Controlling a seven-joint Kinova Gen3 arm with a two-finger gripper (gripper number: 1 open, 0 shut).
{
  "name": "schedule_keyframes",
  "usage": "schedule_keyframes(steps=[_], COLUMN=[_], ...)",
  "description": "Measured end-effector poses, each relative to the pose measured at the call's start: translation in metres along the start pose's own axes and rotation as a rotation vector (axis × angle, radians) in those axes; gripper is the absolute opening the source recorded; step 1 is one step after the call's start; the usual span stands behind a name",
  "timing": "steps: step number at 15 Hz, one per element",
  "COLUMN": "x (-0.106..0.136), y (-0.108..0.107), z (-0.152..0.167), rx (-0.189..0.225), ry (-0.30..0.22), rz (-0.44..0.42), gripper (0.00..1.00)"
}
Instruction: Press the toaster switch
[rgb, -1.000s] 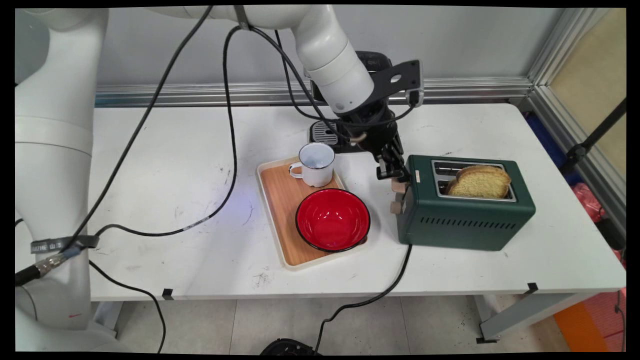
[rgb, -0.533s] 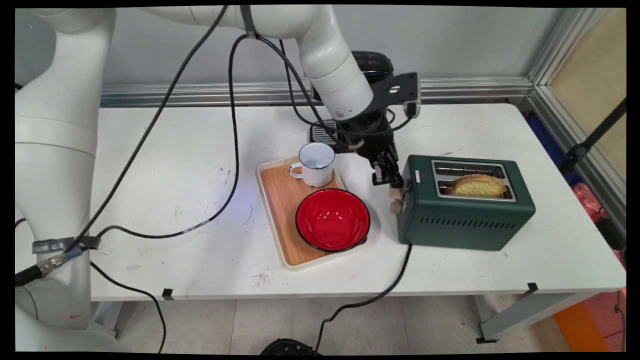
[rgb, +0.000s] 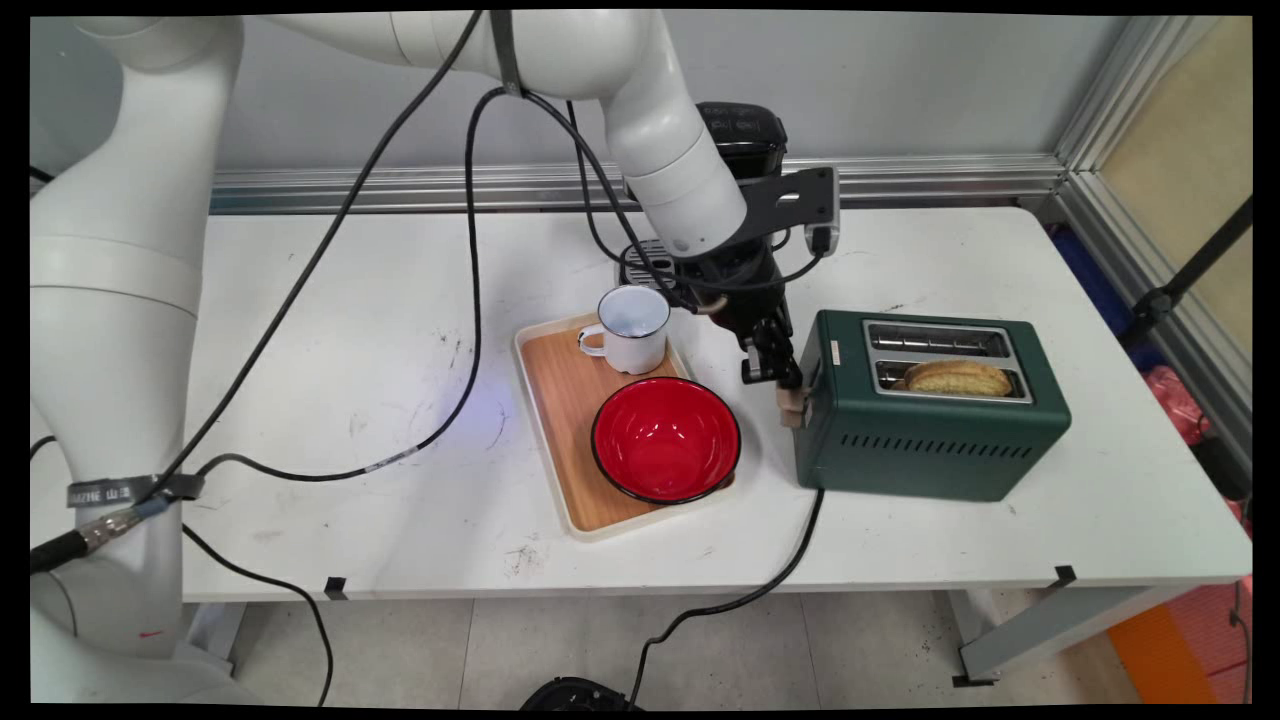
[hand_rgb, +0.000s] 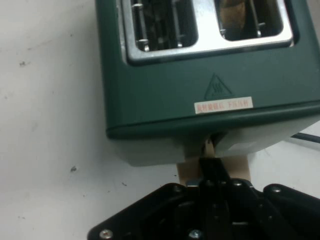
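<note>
A dark green toaster (rgb: 930, 440) stands on the white table, right of the tray. A slice of toast (rgb: 958, 377) sits low in its front slot, only its top edge showing; the rear slot is empty. My gripper (rgb: 775, 372) is shut, and its tips rest on the tan wooden lever (rgb: 793, 400) at the toaster's left end. In the hand view the toaster (hand_rgb: 200, 85) fills the top, and my gripper (hand_rgb: 212, 167) presses on the lever (hand_rgb: 240, 167) just below the warning label. The toast (hand_rgb: 235, 15) shows in the right slot.
A wooden tray (rgb: 560, 400) left of the toaster holds a red bowl (rgb: 665, 440) and a white mug (rgb: 630, 328). A black coffee machine (rgb: 745, 135) stands behind my arm. The toaster's black cord (rgb: 740, 600) runs off the table's front edge.
My gripper has moved down along the toaster's left end with the lever under it. The toast has sunk from standing well above the slot to almost level with it.
</note>
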Motion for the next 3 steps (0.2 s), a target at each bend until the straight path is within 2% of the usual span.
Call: schedule_keyframes(steps=[3], x=[-0.002], y=[-0.0005], z=[0.0035], rx=[-0.001], ry=[-0.005], rz=[-0.001], gripper=[0.0])
